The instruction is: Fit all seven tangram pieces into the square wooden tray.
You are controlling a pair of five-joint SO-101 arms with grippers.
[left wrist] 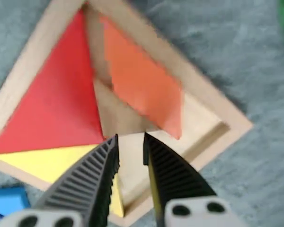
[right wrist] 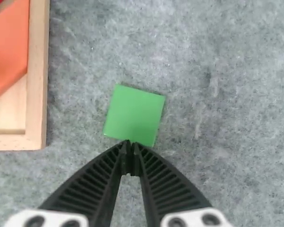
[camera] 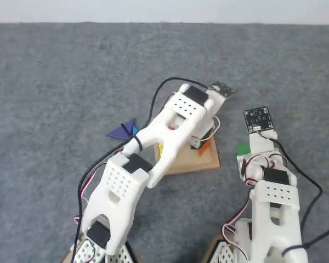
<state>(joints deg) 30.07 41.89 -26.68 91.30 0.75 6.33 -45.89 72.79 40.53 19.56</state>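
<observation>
Orange piece lies askew in the wooden tray, so the left claw hovers narrowly parted, likely to nudge it; the right claw, pinched empty, sits at the green square.

Inside the pale wooden tray are a red triangle, an orange piece and a yellow triangle. Outside the tray are a blue piece, a green square and a triangle that looks dark purple, all on mottled grey felt.

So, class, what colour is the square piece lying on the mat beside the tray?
The square piece is green, clearest in the right wrist view.
</observation>
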